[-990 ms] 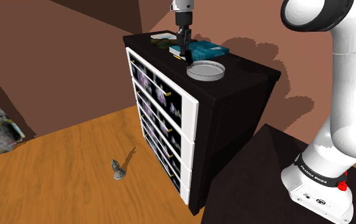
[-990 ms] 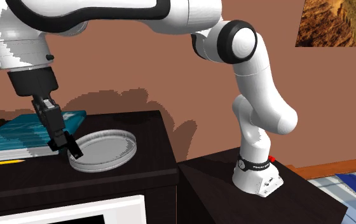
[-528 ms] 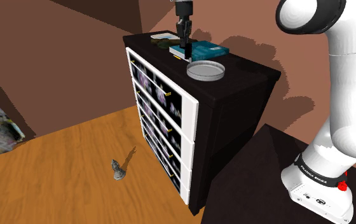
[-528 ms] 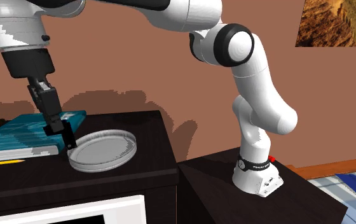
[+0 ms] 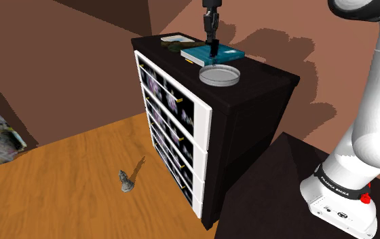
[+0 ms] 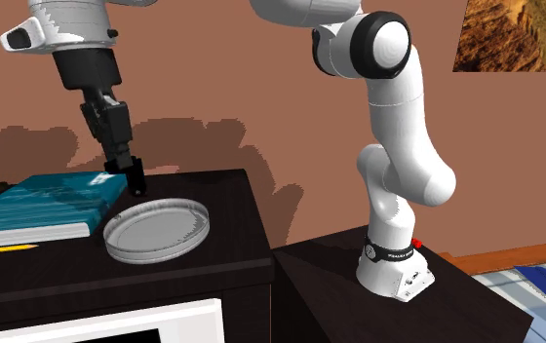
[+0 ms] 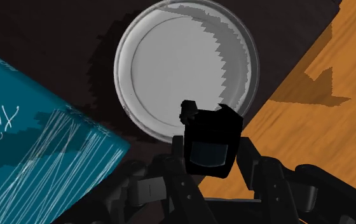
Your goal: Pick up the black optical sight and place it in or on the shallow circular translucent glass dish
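The black optical sight (image 7: 212, 137) is gripped by the closed hand (image 6: 128, 168) above the dish's (image 6: 164, 232) rear rim, left of centre. Bare surface (image 6: 227, 219) is left rightward. Since earlier, the hand has been raised and shifted right from the book's (image 6: 42, 205) corner.

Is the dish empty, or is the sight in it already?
Empty: the dish shows a bare floor; the sight is clasped between the fingers.
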